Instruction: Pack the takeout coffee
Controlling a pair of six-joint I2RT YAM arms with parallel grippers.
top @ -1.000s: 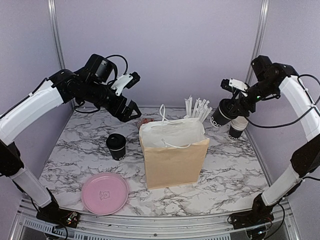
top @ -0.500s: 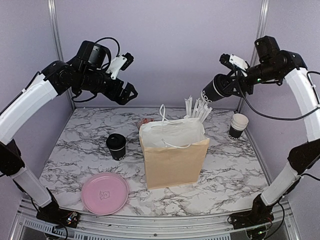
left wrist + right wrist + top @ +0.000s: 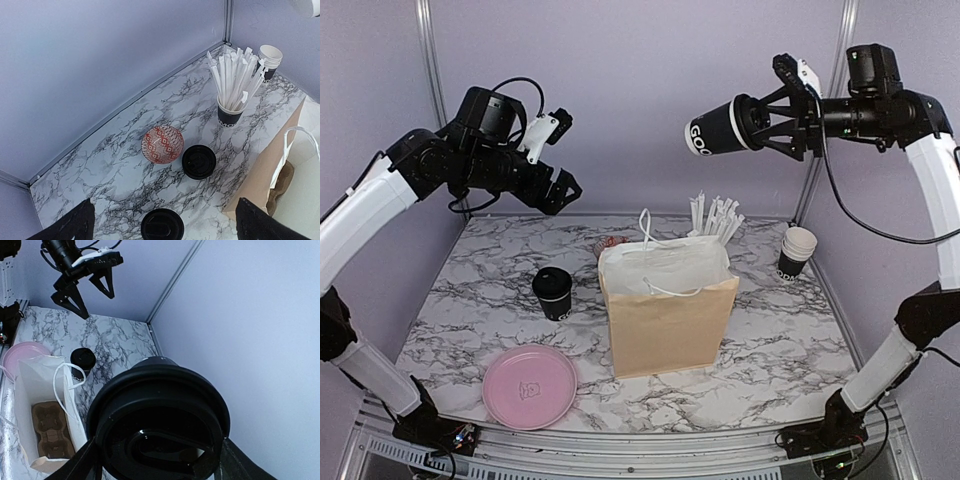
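I'm looking into a robot test cell: plain lilac wall panels (image 3: 640, 100) and aluminium posts (image 3: 428, 80) box in a marble-patterned desk (image 3: 470, 300). The left arm (image 3: 368, 215) and right arm (image 3: 940, 190) mount at its near edge.

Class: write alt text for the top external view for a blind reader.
The right gripper holds a black lidded coffee cup sideways, high over a marble table with an open paper bag. The left gripper hangs open; another lidded cup stands beside the bag.
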